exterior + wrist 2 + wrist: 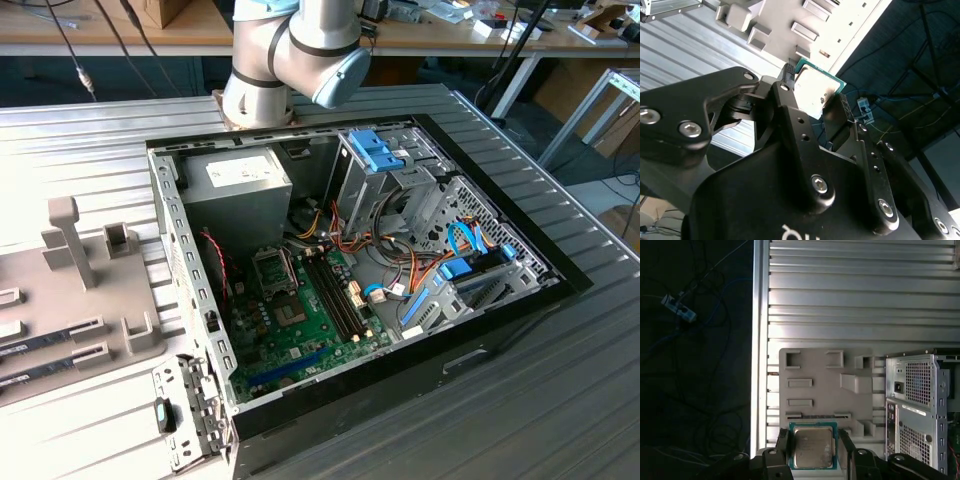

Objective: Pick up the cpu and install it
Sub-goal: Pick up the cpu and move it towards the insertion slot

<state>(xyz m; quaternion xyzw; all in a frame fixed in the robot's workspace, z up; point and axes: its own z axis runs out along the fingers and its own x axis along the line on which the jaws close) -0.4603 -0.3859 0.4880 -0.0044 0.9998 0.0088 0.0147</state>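
Observation:
In both wrist views the cpu [812, 447] [810, 87], a silvery square with a thin green rim, sits clamped between my black fingers [782, 445] [840, 112]. My gripper [813, 440] [814, 97] is shut on it and holds it in the air, well above the grey parts holder [825, 390] on the ribbed table. The exterior view has my arm [295, 50] at the far side of the open computer case [190, 330]. The motherboard [300, 330] lies inside, with the cpu socket [272, 268] towards the exterior view's left.
The grey parts holder [80, 290] lies at the exterior view's left with memory sticks [50, 335] in its slots. The case's rear panel [920, 405] is beside the holder. The table edge [760, 340] drops to a dark floor with cables. Drive cages [400, 170] and wiring crowd the case.

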